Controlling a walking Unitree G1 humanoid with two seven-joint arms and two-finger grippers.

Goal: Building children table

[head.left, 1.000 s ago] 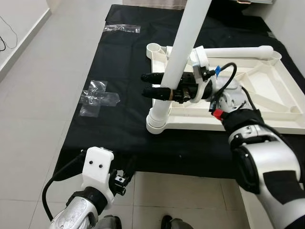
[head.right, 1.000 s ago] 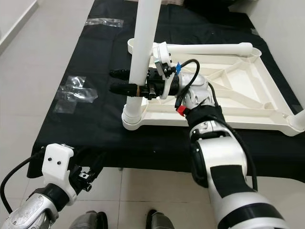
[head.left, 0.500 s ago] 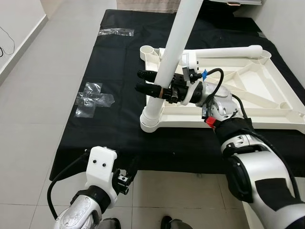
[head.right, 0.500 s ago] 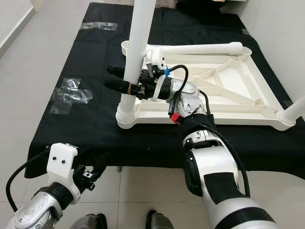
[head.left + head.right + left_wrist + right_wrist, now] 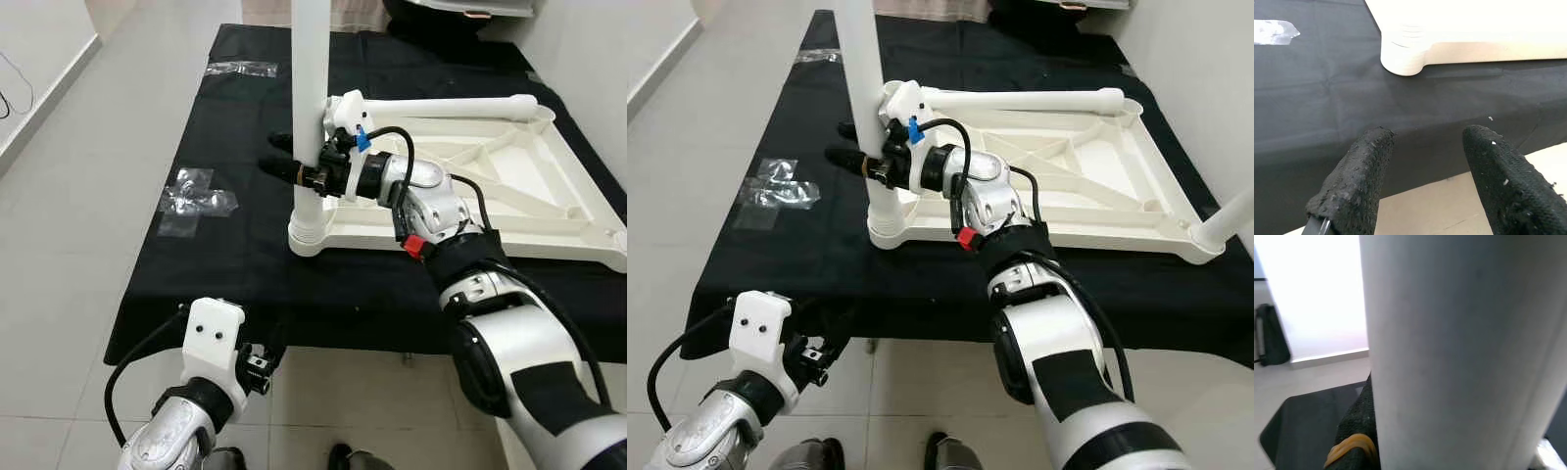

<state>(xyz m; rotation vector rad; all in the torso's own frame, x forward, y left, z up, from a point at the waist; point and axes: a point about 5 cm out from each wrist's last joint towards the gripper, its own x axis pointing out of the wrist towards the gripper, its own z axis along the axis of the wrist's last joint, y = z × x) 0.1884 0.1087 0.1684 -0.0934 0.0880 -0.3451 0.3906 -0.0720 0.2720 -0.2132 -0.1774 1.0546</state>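
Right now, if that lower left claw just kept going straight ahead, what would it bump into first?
Probably the hanging edge of the black cloth, just ahead of the left gripper; the white tabletop's corner socket lies farther on. Depth is unclear.

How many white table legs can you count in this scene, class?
3: one upright leg held by the right claw at the near-left corner, one lying leg along the far edge, one leg at the near-right corner. Others may be hidden.

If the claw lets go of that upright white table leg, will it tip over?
Probably not at once: the white leg stands upright in the corner socket of the tabletop. It looks tall, smooth and rigid, so if loosely seated it might lean once the right claw releases.
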